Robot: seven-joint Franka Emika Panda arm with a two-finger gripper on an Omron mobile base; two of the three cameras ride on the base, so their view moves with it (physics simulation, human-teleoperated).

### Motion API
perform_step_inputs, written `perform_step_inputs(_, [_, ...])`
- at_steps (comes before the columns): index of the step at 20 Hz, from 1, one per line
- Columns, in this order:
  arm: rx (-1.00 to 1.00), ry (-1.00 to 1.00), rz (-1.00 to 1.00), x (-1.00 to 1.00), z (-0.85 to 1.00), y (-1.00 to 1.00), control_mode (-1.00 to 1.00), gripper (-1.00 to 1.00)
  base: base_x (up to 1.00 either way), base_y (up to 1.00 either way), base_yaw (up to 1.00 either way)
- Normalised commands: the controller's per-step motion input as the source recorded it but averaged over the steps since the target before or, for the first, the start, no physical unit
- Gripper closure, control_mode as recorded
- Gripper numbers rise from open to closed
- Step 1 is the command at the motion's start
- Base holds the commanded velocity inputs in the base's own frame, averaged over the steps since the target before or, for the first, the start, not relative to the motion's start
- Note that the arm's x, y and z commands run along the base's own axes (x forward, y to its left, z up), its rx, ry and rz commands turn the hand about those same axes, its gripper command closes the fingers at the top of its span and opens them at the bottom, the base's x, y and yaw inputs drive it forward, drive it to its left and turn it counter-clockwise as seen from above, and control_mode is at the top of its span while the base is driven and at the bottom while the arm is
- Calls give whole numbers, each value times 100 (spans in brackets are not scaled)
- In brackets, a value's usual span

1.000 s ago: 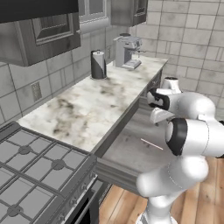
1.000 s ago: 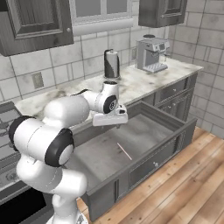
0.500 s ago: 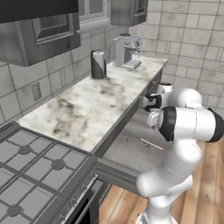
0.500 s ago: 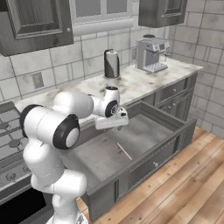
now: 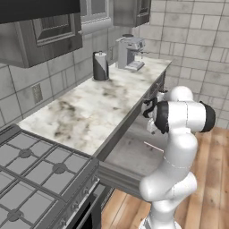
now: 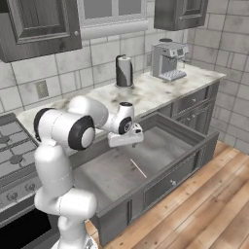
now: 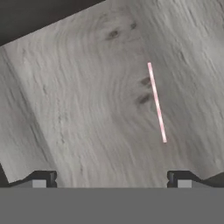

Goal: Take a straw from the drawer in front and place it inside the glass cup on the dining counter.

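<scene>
The drawer (image 6: pixel 171 181) stands pulled out below the worktop, its lighter grey floor (image 7: pixel 96 109) bare apart from the straw. The straw (image 6: pixel 138 168) is a thin pinkish stick lying flat near the middle of that floor. It also shows in the left base view as the straw (image 5: pixel 153 146) beside the arm. My gripper (image 6: pixel 126 144) hangs above the drawer's back half and points down, a little behind and left of the straw. In the hand view the gripper (image 7: pixel 111 181) is open and empty, and the straw (image 7: pixel 157 103) lies ahead, nearer the right fingertip (image 7: pixel 183 182). The glass cup and dining counter are out of view.
A marble worktop (image 6: pixel 146 95) over grey cabinets carries a coffee machine (image 6: pixel 168 61) and a paper towel roll (image 6: pixel 124 71) at the back. A stove (image 5: pixel 31 179) lies to the left. Wooden floor (image 6: pixel 209 214) spreads in front of the drawer's panelled front.
The arm's upper links have swung round and risen higher above the base. The hand has dropped slightly over the drawer. The jaws stay open and the straw has not moved.
</scene>
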Motion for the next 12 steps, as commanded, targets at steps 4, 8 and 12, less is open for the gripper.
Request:
perform_step_inputs(4, [0, 0, 0, 28, -42, 0, -100, -100, 0, 0, 0])
perform_step_inputs(8, [0, 0, 0, 29, -41, 0, -100, -100, 0, 0, 0])
perform_step_inputs(12, [0, 0, 0, 26, -40, 0, -100, -100, 0, 0, 0])
